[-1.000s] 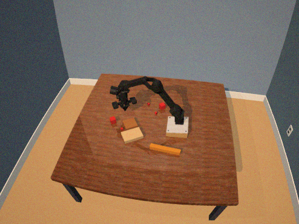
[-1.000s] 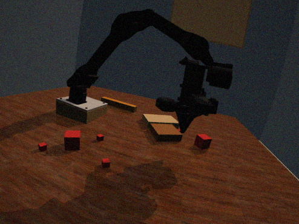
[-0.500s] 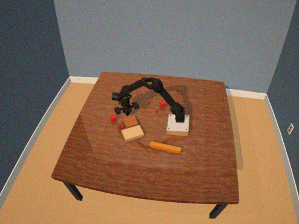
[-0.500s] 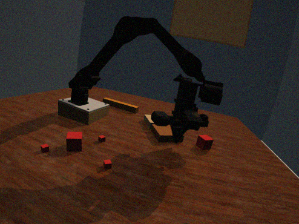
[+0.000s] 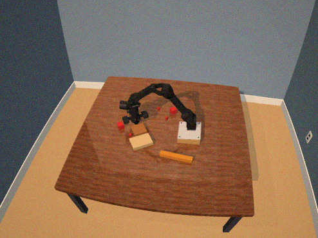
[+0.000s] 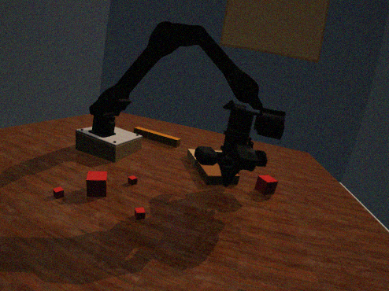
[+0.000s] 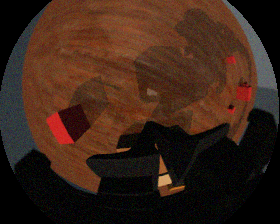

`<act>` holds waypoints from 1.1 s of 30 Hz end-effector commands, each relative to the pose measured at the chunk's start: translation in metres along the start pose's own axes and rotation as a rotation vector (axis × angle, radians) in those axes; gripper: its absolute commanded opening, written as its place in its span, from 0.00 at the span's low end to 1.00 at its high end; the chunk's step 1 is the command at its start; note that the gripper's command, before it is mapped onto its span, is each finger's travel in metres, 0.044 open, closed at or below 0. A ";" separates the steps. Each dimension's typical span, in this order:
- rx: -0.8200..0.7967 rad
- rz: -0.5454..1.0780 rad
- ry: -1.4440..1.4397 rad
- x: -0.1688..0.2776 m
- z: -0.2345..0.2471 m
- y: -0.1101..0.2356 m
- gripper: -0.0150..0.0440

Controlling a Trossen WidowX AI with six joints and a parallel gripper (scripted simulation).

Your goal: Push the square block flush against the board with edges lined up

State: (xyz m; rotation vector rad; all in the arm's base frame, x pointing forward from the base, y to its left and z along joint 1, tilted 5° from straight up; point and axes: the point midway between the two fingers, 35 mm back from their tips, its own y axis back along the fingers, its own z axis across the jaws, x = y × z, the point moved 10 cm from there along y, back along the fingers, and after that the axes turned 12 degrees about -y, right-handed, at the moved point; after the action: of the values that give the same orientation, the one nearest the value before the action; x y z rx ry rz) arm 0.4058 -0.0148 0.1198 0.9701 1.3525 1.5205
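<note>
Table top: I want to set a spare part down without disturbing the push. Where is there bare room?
Free: the wide near strip between the orange bar and the table's front edge, and the right side beyond the arm's base. Crowded: around the shut hand, the brown block, the light board and the red cubes.
</note>
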 end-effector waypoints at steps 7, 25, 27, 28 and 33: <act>-0.002 0.000 -0.002 0.016 -0.002 0.000 0.25; -0.002 0.000 -0.002 0.011 0.001 0.001 0.25; -0.002 0.000 -0.001 0.008 0.001 0.001 0.25; -0.002 -0.001 -0.001 0.006 0.002 0.001 0.25; -0.002 -0.001 -0.001 -0.001 0.003 0.001 0.25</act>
State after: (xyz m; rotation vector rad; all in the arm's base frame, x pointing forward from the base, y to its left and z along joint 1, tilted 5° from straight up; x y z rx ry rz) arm 0.4071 -0.0108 0.1206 0.9664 1.3521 1.5132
